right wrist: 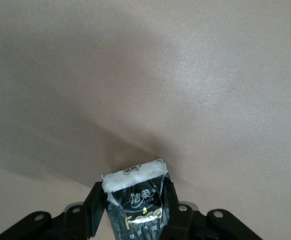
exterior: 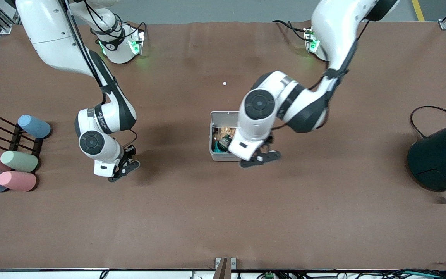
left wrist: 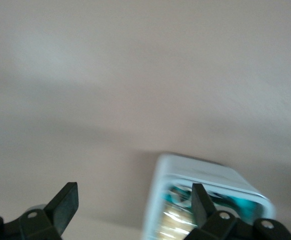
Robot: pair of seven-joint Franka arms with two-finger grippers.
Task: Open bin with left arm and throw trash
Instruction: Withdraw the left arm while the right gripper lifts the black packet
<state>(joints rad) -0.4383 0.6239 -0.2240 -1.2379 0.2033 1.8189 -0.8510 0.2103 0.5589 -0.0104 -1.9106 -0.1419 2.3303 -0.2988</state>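
The bin (exterior: 220,157) stands mid-table with its white lid (exterior: 225,116) swung up and open. Inside lie a tan scrap (exterior: 223,130) and a dark green piece (exterior: 220,146) of the trash. My left gripper (exterior: 260,159) hangs open and empty by the bin's wall toward the left arm's end. In the left wrist view its fingers (left wrist: 65,204) stand wide apart, with the bin (left wrist: 185,167) at one side. My right gripper (exterior: 124,170) is low over bare table toward the right arm's end. It is closing on the black-and-white wrapper (right wrist: 138,197).
Pastel cylinders (exterior: 14,166) and a dark rack (exterior: 18,137) sit at the right arm's end of the table. A big dark teal cylinder (exterior: 439,159) with a black cable (exterior: 420,116) stands at the left arm's end. A tiny white speck (exterior: 224,83) lies near the bases.
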